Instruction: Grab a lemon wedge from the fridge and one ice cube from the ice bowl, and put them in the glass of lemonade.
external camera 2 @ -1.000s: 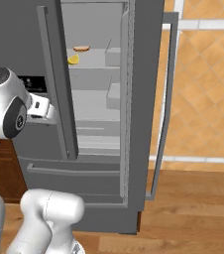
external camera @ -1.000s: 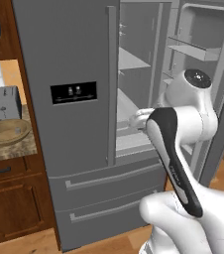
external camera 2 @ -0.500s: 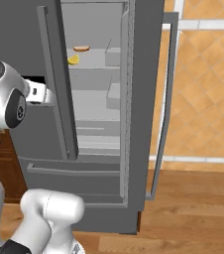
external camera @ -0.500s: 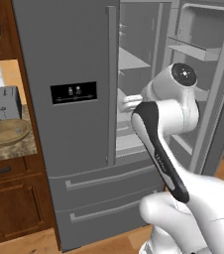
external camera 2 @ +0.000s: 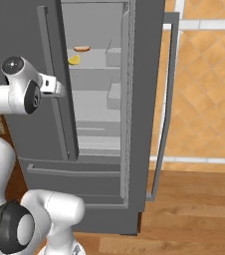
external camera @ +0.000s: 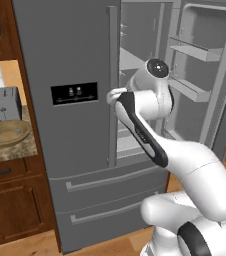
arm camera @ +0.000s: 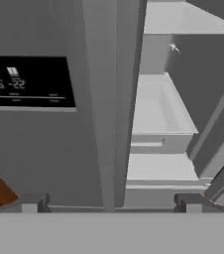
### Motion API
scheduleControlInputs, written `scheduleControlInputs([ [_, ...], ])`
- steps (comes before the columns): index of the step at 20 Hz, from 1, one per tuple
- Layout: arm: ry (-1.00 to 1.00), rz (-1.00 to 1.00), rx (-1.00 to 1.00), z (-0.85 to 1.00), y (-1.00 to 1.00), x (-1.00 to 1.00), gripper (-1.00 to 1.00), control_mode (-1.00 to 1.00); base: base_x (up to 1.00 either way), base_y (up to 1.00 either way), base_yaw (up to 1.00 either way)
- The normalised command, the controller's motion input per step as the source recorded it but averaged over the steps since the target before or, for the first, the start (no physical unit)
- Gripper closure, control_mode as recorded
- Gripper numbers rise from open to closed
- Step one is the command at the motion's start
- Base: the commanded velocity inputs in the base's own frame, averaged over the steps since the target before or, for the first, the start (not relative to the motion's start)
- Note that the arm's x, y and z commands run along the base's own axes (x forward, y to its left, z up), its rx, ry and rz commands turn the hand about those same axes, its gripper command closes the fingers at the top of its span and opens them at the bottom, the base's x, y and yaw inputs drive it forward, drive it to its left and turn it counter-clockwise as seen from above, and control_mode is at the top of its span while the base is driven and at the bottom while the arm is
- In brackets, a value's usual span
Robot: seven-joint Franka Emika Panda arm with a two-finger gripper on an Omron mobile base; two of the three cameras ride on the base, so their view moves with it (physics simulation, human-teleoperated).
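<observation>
At far left of the left base view, the ice bowl (external camera: 7, 134) sits on the counter before a toaster (external camera: 3, 104). At centre, the fridge (external camera: 70, 60) has its right door open. The gripper (arm camera: 111, 202) faces the closed door's edge, fingers wide apart and empty. The lemon wedge (external camera 2: 73, 60) lies on an upper shelf.

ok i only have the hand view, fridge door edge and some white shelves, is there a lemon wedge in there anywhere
Observer: Yes. The right base view shows the lemon wedge on an upper shelf of the fridge.
Operator: anything next to it
Observer: A small light brown item lies just behind it on that shelf.
Operator: and the ice bowl
Observer: In the left base view the ice bowl sits on the counter left of the fridge, in front of a toaster.
</observation>
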Motion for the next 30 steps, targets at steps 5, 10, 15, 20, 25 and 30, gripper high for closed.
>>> scheduleControlInputs([
  [5, -0.17, 0.00, 0.00, 0.86, 0.16, 0.02, -1.00, -1.00, 0.00, 0.00, 0.00],
  [10, -0.09, 0.00, 0.01, 0.37, 0.15, 0.56, -1.00, -1.00, 0.00, 0.00, 0.00],
  [15, 0.01, 0.00, 0.00, -0.32, 0.00, 0.82, -1.00, -1.00, 0.00, 0.00, 0.00],
  [20, 0.00, 0.00, 0.00, -0.15, 0.03, 0.48, -1.00, -1.00, 0.00, 0.00, 0.00],
  [25, 0.00, 0.00, 0.00, -0.13, 0.13, 0.48, -1.00, -1.00, 0.00, 0.00, 0.00],
  [30, 0.00, 0.00, 0.00, 0.00, 0.25, 0.21, 1.00, -1.00, 0.00, 0.00, 0.00],
])
